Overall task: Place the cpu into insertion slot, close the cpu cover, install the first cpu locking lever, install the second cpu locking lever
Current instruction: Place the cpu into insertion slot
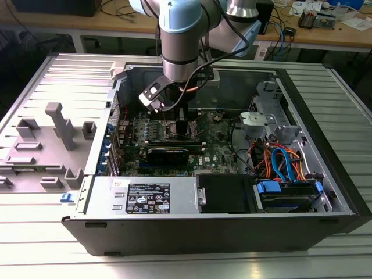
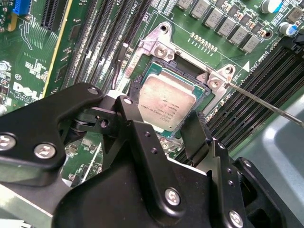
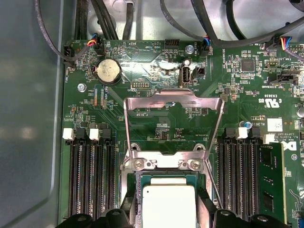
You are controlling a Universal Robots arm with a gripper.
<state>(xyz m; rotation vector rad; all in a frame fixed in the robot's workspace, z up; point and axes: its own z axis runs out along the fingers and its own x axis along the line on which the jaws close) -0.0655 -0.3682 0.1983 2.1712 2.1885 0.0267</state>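
Gripper (image 2: 164,123) hangs directly over the cpu (image 2: 164,104), which lies flat in the insertion slot (image 2: 183,71) near mid-motherboard (image 3: 237,95); whether it grips the chip cannot be told. Placement appears done. Outstanding: the cpu cover (image 3: 190,99) stands raised and a locking lever (image 2: 266,103) is unlatched.

Coin battery (image 3: 108,71), blue cables (image 1: 282,163)

A robotics lab is suggested: an opened computer case (image 1: 232,224) is laid on a ribbed metal tabletop (image 1: 35,232), a robot arm (image 1: 181,40) is seen above it, and wooden benches (image 1: 331,36) behind are littered with cables (image 1: 285,26) and electronic parts.
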